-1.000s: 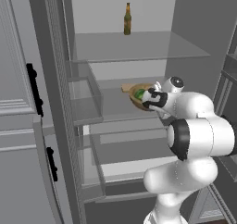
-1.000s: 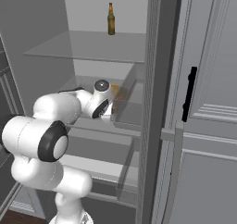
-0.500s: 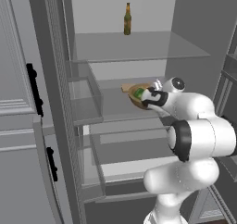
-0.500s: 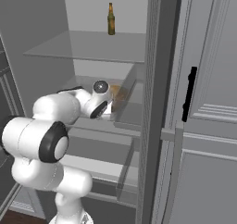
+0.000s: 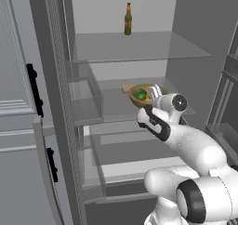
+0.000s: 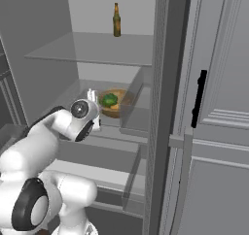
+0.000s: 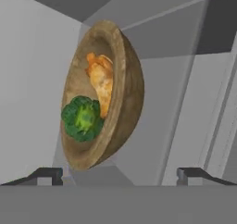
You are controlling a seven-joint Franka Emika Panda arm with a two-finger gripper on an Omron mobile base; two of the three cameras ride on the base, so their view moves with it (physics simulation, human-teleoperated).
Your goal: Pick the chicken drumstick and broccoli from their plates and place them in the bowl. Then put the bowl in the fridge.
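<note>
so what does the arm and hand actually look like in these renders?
Glossy white rounded arm segments with dark grey-black joint bands and round caps; one cap near the wrist shows a dark disc with a pale ring. A black strip runs along the forearm. The hand is white with slim pale fingers; in the hand view only small dark fingertips show. No cables visible, but a small dark marking shows on the base.

I count one bowl (image 7: 99, 98), ahead of the jaws and clear of both tips.
In it I count one broccoli (image 7: 82, 118) floret and one chicken drumstick (image 7: 102, 82), touching each other.
One bottle (image 5: 128, 19), on the shelf above the jaws.
One fridge (image 5: 139, 52), open; I make out two black door handles (image 5: 33, 90) in the left base view and one more in the right base view.
</note>
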